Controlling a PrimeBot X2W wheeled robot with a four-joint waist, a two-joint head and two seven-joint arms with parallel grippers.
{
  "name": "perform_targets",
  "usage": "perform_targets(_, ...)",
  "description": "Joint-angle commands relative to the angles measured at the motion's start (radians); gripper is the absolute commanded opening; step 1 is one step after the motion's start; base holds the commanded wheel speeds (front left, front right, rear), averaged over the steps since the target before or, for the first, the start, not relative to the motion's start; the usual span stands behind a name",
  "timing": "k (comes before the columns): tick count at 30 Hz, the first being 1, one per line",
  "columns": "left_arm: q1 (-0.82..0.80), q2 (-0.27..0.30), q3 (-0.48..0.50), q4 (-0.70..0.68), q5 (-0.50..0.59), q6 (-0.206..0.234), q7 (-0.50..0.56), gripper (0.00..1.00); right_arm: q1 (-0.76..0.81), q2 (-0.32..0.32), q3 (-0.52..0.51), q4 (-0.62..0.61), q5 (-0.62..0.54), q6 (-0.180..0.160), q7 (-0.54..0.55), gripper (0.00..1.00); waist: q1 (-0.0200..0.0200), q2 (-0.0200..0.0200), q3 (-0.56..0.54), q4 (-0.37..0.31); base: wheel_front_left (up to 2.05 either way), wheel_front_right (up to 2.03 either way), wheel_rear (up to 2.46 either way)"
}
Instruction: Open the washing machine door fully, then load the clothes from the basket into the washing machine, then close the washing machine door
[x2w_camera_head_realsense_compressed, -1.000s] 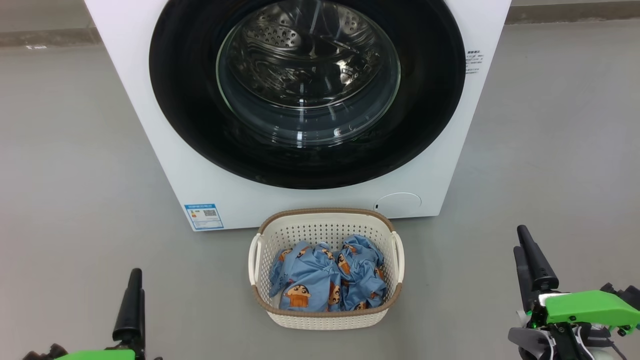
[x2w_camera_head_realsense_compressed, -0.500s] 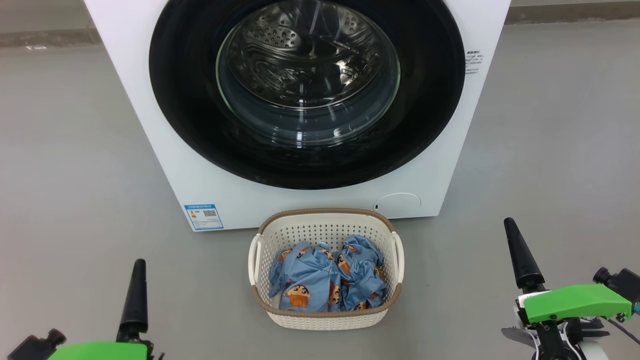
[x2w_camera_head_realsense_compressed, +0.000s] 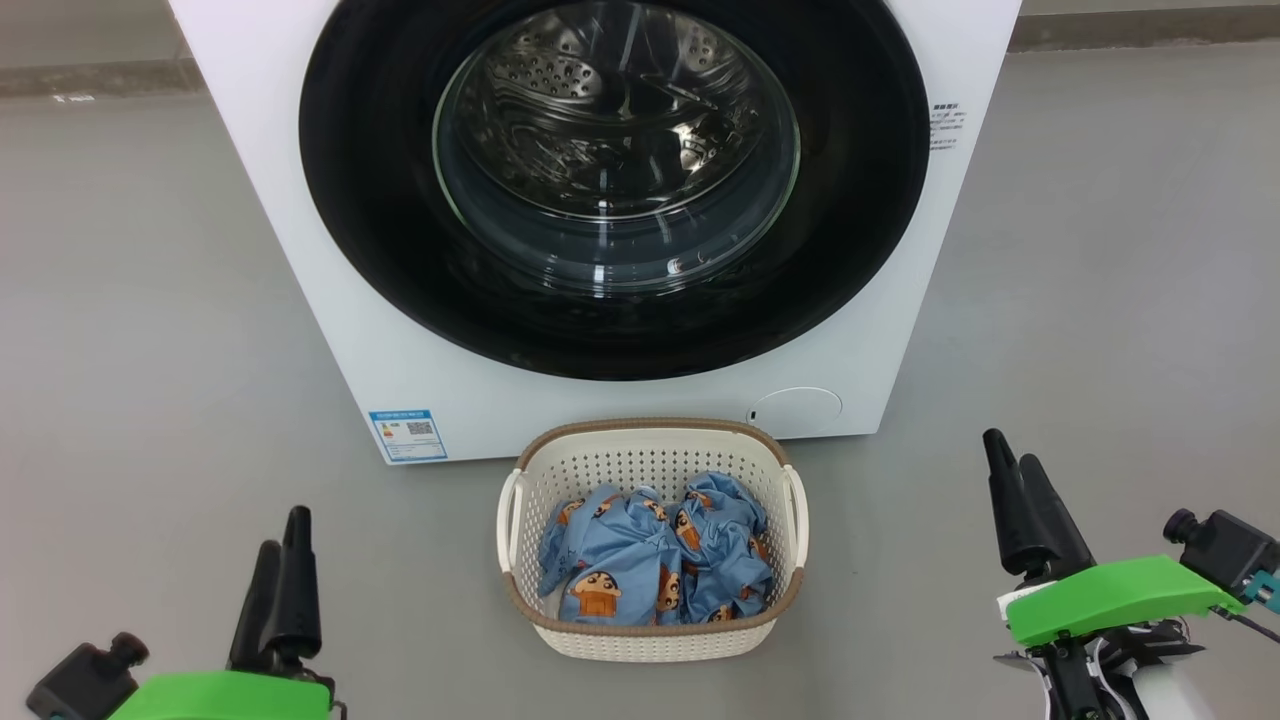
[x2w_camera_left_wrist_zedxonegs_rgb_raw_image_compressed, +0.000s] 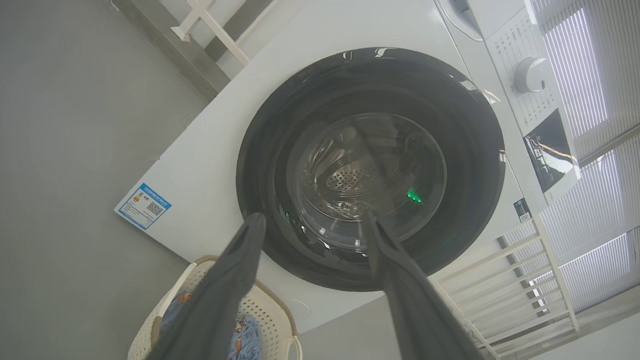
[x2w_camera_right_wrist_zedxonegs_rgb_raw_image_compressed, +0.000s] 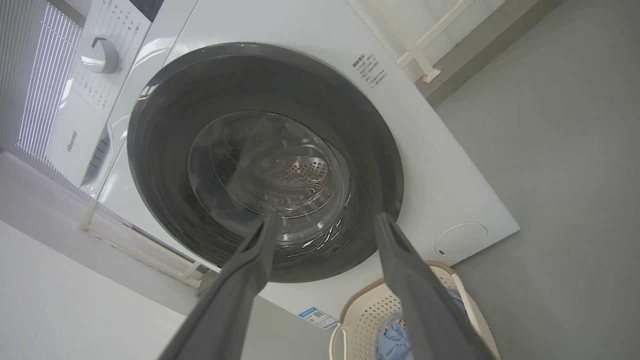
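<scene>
The washing machine (x2w_camera_head_realsense_compressed: 400, 380) stands straight ahead with its door (x2w_camera_head_realsense_compressed: 615, 150) shut flat against the front, black rim around the clear glass bowl. On the floor just before it sits the basket (x2w_camera_head_realsense_compressed: 650, 640), and the clothes (x2w_camera_head_realsense_compressed: 650, 560) lie crumpled inside. My left gripper (x2w_camera_head_realsense_compressed: 283, 530) hovers at the lower left, left of the basket, open and empty. At the lower right my right gripper (x2w_camera_head_realsense_compressed: 1010, 447) is open and empty too. Both wrist views look up at the door (x2w_camera_left_wrist_zedxonegs_rgb_raw_image_compressed: 370, 170) (x2w_camera_right_wrist_zedxonegs_rgb_raw_image_compressed: 265, 160) between spread fingers (x2w_camera_left_wrist_zedxonegs_rgb_raw_image_compressed: 235, 280) (x2w_camera_right_wrist_zedxonegs_rgb_raw_image_compressed: 400, 270).
Grey floor spreads on both sides of the machine. A blue label (x2w_camera_head_realsense_compressed: 407, 433) and a round cover (x2w_camera_head_realsense_compressed: 797, 408) mark its lower front. The control dial (x2w_camera_left_wrist_zedxonegs_rgb_raw_image_compressed: 530, 74) is on top. A white railing (x2w_camera_left_wrist_zedxonegs_rgb_raw_image_compressed: 500, 280) runs beside the machine.
Both grippers have turned about their wrists, so two fingers of each now show in the head view. The right gripper has drifted left and up; the left one slightly right.
</scene>
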Motion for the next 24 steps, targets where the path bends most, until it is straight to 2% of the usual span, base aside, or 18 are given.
perform_targets(1,-0.05,0.021,0.011,-0.019,0.039,-0.005,-0.013,1.0,-0.058,-0.013,0.008,-0.016,-0.055,0.003,-0.018,1.0,-0.0001,0.0,-0.001,0.0,0.0,0.0,0.0)
perform_targets(16,-0.075,0.027,0.003,0.021,0.253,-0.006,-0.054,1.0,-0.087,-0.003,0.002,0.05,-0.292,0.004,-0.059,1.0,-0.0001,0.0,-0.002,0.004,0.0,0.0,0.0)
perform_targets(24,-0.085,0.026,-0.01,0.033,0.325,-0.006,-0.078,1.0,-0.1,-0.003,0.021,0.072,-0.401,0.004,-0.083,1.0,-0.0001,0.0,-0.006,0.006,0.0,0.0,0.0)
